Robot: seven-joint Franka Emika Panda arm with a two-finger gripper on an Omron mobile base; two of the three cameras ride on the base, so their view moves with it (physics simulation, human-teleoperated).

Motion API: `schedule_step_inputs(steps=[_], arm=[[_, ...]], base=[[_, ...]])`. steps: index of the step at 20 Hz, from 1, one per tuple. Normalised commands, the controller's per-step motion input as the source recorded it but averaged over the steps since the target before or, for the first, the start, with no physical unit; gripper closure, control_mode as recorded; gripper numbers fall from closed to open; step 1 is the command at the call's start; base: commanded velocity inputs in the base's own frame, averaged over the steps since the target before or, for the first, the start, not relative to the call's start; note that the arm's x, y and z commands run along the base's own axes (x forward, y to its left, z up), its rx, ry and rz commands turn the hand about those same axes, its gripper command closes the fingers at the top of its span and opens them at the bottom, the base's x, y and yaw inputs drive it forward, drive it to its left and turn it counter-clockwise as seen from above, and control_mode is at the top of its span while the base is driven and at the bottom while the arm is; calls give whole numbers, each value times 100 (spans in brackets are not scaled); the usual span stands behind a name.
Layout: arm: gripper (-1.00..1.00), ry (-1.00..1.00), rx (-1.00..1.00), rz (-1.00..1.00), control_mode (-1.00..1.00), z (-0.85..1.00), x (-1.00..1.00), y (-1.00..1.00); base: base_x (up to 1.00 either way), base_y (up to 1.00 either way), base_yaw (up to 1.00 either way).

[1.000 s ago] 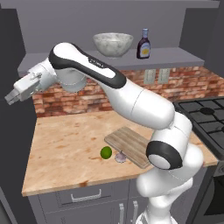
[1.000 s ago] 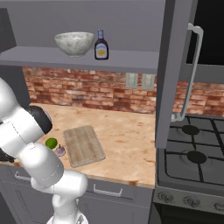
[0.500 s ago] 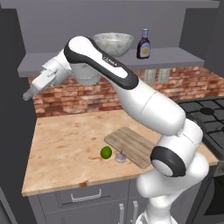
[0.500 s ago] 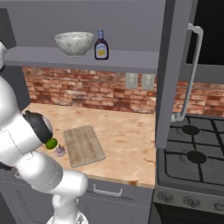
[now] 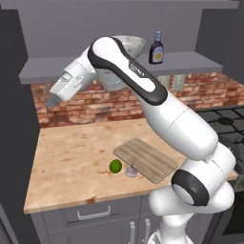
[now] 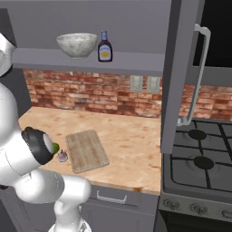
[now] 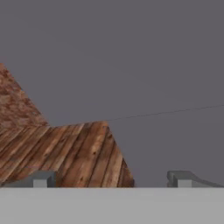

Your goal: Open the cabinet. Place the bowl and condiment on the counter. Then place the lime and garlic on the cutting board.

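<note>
Reaching up at the left, the gripper [image 5: 51, 100], fingers wide apart and empty, hangs below the open cabinet [image 6: 181, 68] shelf holding bowl [image 6: 77, 44] and condiment [image 6: 105, 46]. Next, apparently: lift the bowl down to the tabletop [image 5: 71, 157].

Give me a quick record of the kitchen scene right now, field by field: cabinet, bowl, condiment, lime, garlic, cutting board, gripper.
cabinet: open, right door swung out toward the stove
bowl: bowl on the cabinet shelf, left of the bottle
condiment: condiment upright on the same shelf
lime: lime on the counter, beside the board's near corner
garlic: garlic on the counter next to the lime, not on the board
cutting board: cutting board flat on the counter, nothing on it
gripper: gripper open, holding nothing, raised at the far left below shelf level
</note>
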Motion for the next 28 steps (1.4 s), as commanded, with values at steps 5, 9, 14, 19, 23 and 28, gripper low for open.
schedule_step_inputs(steps=[5,9,14,19,23,28], arm=[[-100,-22,0,-1,-100,0,0,-36],[-100,-20,0,-1,-100,0,0,-37],[-100,-21,0,-3,-100,0,-1,-38],[-100,-20,0,-7,-100,0,-3,-35],[-100,-18,0,-12,-100,0,-10,-31],[-100,-5,0,-8,-100,0,-5,-21]], base=[[0,0,0],[0,0,0],[0,0,0],[0,0,0],[0,0,0],[0,0,0]])
